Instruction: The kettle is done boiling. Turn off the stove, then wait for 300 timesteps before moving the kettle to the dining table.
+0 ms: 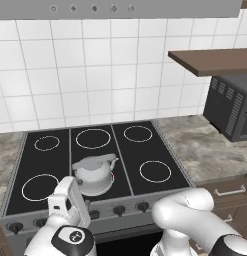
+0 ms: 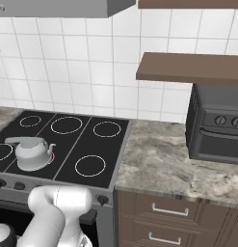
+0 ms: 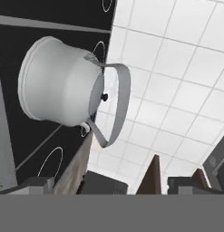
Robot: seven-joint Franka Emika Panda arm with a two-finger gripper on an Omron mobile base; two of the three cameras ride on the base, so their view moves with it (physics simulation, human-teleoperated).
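Observation:
The pale grey kettle stands upright on the front middle burner of the black stove, with a red glow at its base. The hand view is rolled sideways and shows the kettle with its arched handle. My gripper is open, its dark fingertips far apart with nothing between them. My hand hangs low at the stove's front edge, just short of the kettle, above the row of black knobs. The dining table is out of view.
A dark grey toaster oven stands on the marble counter right of the stove, under a brown shelf. Brown drawers sit below the counter. White tiles back the stove.

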